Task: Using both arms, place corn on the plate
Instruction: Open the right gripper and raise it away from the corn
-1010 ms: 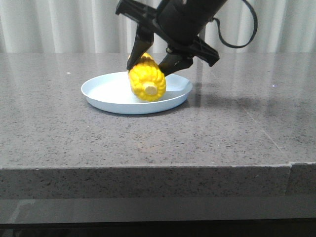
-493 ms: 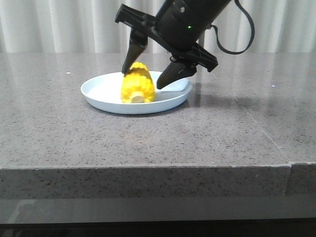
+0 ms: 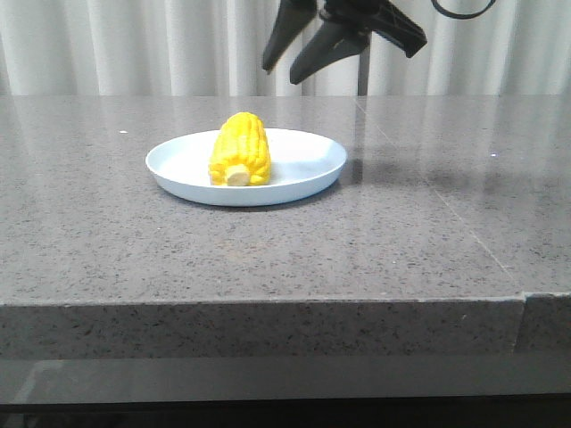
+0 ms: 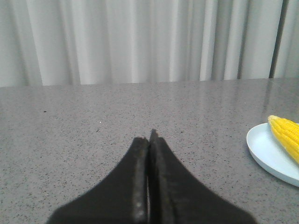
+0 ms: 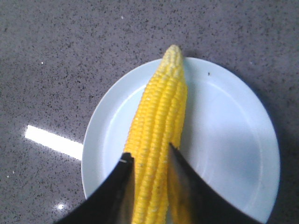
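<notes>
grey speckled stone table [image 3: 268, 259] is bearing the plate [image 3: 303, 178] with corn [image 3: 239, 150]; right gripper [image 3: 287, 61] is hanging parted and empty above, left gripper [image 4: 149, 140] is sitting pressed closed, seen only from its wrist.

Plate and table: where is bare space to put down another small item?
On the plate, the part right of the corn is bare. The table is free in front of the plate and to both sides. The right gripper hangs open above the plate.
</notes>
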